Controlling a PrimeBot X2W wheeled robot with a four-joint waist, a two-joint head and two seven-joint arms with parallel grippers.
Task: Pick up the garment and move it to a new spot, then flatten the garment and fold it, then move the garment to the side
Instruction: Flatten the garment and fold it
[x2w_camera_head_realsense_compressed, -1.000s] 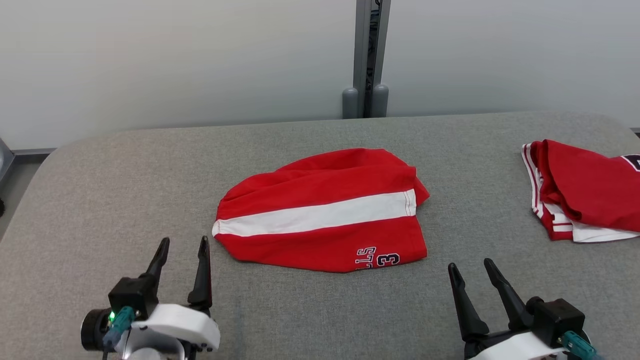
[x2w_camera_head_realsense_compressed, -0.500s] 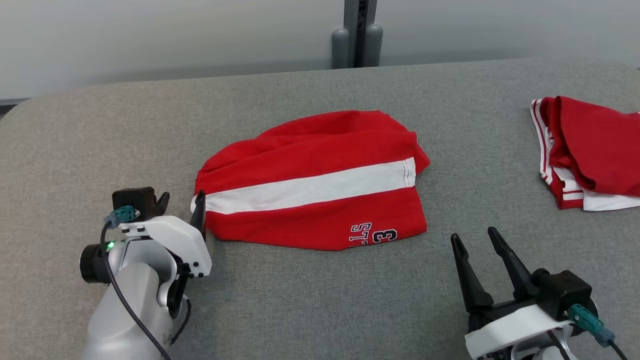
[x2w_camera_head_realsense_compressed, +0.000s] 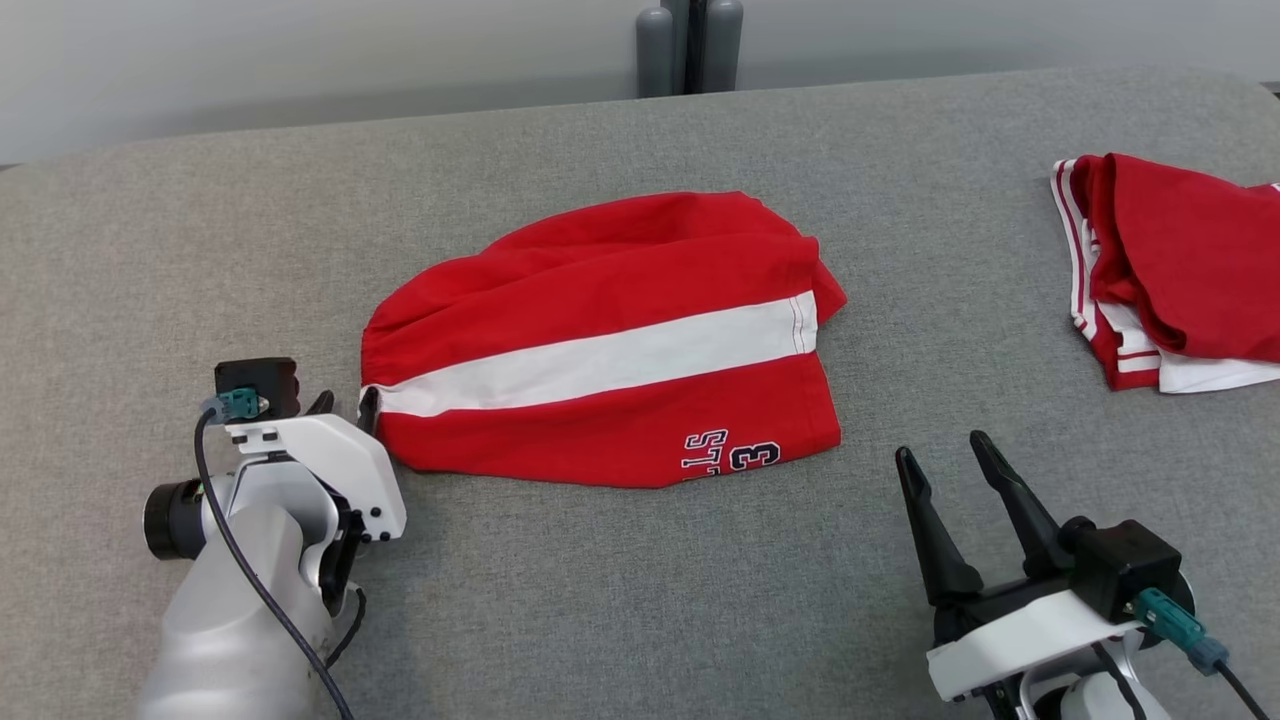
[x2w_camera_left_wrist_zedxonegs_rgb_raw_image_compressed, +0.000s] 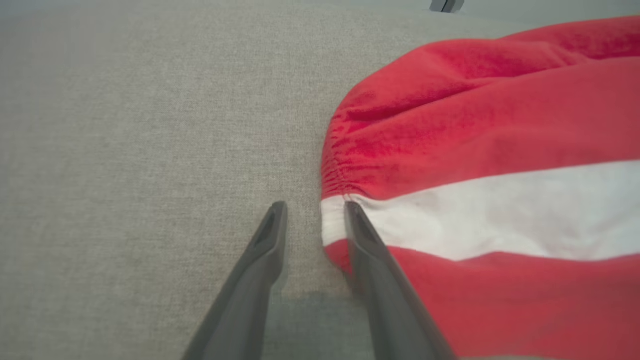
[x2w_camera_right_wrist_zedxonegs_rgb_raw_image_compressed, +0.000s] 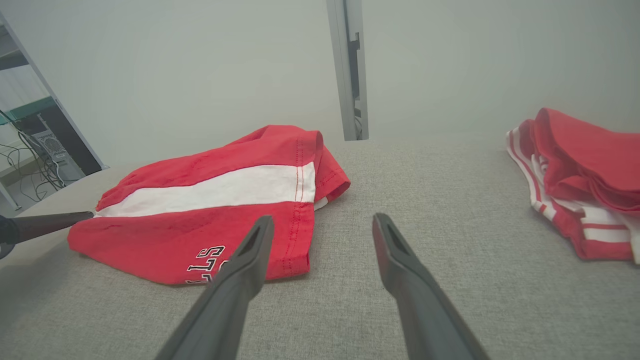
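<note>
Red shorts (x2w_camera_head_realsense_compressed: 600, 350), we read "3" (x2w_camera_head_realsense_compressed: 753, 457), left claw (x2w_camera_head_realsense_compressed: 345, 402) now narrower, half-open astride the waistband (x2w_camera_left_wrist_zedxonegs_rgb_raw_image_compressed: 332, 165), gripping nothing, right claw (x2w_camera_head_realsense_compressed: 942, 447) wide, empty

Only readable print, far as you'll see, is on the red garment (x2w_camera_head_realsense_compressed: 600, 300). It's dark, white-edged lettering (x2w_camera_head_realsense_compressed: 730, 457) at its 5 o'clock corner in the head view. You get "ST" plus a third letter I can't make out, turned sideways, with a "3" beside it. The right wrist view catches the letters (x2w_camera_right_wrist_zedxonegs_rgb_raw_image_compressed: 206, 260) too.
</note>
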